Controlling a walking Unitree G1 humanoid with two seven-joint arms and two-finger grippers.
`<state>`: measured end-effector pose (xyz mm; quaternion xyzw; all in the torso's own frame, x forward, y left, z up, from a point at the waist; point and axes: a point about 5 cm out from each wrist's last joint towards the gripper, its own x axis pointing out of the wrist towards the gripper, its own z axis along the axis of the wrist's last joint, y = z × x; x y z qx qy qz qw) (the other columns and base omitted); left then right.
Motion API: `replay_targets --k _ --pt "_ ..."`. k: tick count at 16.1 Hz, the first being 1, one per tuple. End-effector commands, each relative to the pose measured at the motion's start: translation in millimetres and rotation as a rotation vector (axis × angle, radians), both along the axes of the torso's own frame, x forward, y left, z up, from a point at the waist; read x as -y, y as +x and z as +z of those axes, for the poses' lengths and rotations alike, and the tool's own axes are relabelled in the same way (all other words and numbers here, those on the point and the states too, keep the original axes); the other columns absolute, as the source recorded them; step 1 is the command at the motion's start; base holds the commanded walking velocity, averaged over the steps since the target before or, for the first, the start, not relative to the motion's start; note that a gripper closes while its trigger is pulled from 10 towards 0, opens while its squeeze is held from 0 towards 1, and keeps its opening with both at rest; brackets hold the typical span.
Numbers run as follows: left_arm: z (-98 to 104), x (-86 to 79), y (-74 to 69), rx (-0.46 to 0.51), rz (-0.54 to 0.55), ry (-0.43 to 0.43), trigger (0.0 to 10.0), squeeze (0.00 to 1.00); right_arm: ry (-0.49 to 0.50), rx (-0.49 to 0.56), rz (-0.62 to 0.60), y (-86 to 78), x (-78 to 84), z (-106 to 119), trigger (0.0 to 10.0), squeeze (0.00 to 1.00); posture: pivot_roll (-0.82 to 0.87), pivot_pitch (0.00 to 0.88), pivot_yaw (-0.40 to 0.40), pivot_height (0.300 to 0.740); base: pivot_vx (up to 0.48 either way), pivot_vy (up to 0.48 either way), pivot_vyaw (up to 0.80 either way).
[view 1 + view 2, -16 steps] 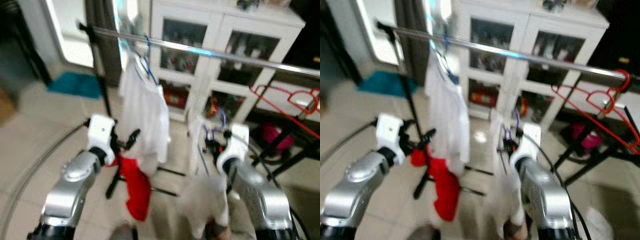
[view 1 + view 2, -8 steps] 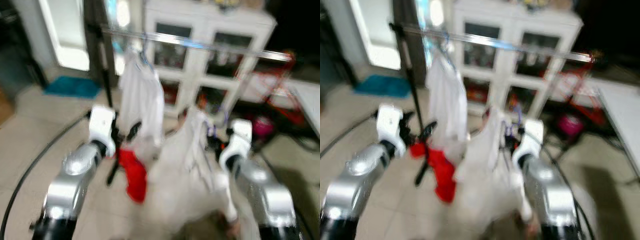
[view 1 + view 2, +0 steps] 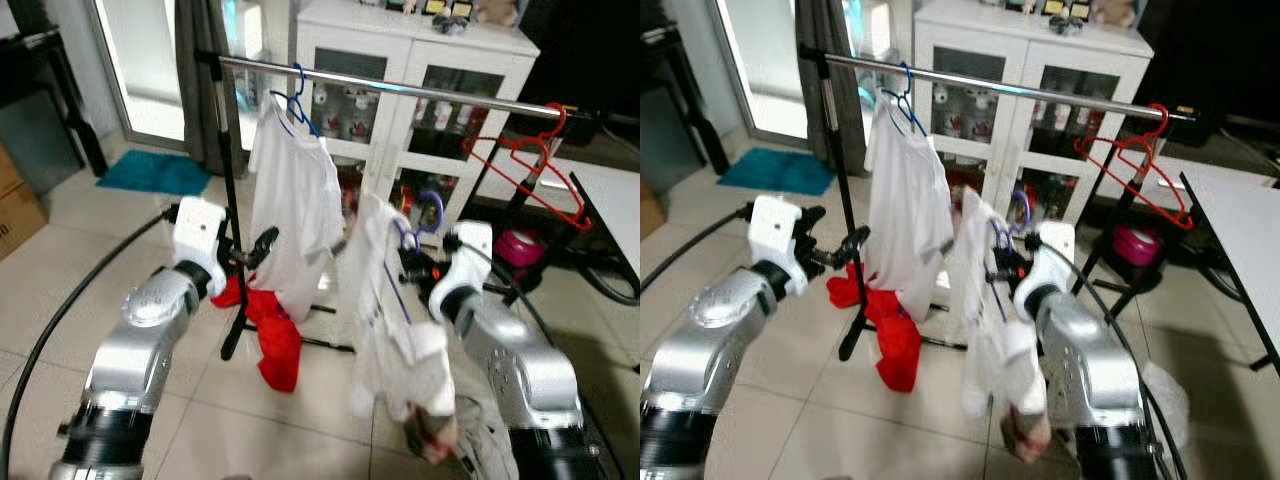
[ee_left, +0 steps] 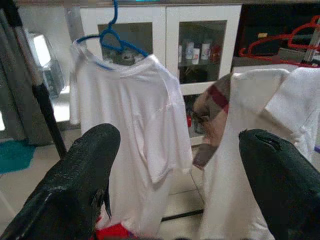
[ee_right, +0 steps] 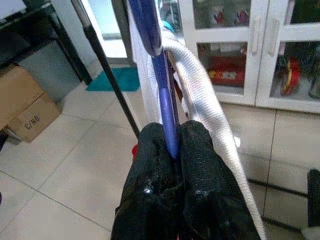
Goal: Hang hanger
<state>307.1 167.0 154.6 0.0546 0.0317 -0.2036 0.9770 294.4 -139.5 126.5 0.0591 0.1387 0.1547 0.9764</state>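
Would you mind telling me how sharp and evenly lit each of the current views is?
Left and right eye views: sharp, with glare on the rail and a bright doorway. Left wrist view: the white T-shirt is clear, while the near left gripper fingers are dark and soft. Right wrist view: the purple hanger in the right gripper is crisp, the background slightly soft.

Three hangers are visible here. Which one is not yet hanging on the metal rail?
The purple hanger carrying a white garment: the right gripper holds it below the rail. The blue hanger with its white shirt and the bare red hanger both hook over the rail.
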Motion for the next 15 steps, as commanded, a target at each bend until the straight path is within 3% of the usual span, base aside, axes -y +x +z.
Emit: replay_targets --k 1,3,6,7,12,13,14,15 --pt "5 5.5 4.6 0.018 -0.032 0.014 10.0 0.00 0.007 0.035 0.005 2.5 2.2 7 0.0 0.00 -0.05 0.000 -0.051 0.740 0.000 0.000 0.00" --pt "14 14.7 13.0 0.034 -0.100 0.013 10.0 0.00 0.019 0.049 0.026 2.9 -0.2 14 0.0 0.00 -0.05 0.000 -0.056 0.740 0.000 0.000 0.00" --pt "16 27.1 14.4 0.038 -0.183 0.000 10.0 0.00 0.049 0.071 0.058 2.8 -5.4 21 0.0 0.00 -0.05 0.000 -0.067 0.740 0.000 0.000 0.00" --pt "16 35.1 12.8 0.031 -0.243 -0.029 10.0 1.00 0.064 0.101 0.082 3.9 -8.9 28 0.0 0.00 -0.05 0.000 -0.064 0.740 0.000 0.000 0.00" --pt "7 47.3 16.8 0.006 -0.333 -0.060 10.0 1.00 0.095 0.151 0.142 4.7 -23.2 46 0.0 0.00 -0.03 0.000 -0.079 0.740 0.000 0.000 0.00" --pt "2 50.2 20.1 -0.004 -0.352 -0.026 10.0 0.90 0.099 0.162 0.171 4.0 -28.8 50 0.0 0.00 -0.03 0.000 -0.073 0.740 0.000 0.000 0.00" --pt "-2 53.1 25.4 0.001 -0.354 0.017 10.0 0.00 0.103 0.172 0.193 2.6 -32.7 54 0.0 0.00 -0.03 0.000 -0.071 0.740 0.000 0.000 0.00" --pt "-2 55.3 29.3 0.021 -0.358 0.042 10.0 0.00 0.107 0.179 0.203 1.1 -34.8 56 0.0 0.00 -0.03 0.000 -0.071 0.740 0.000 0.000 0.00"
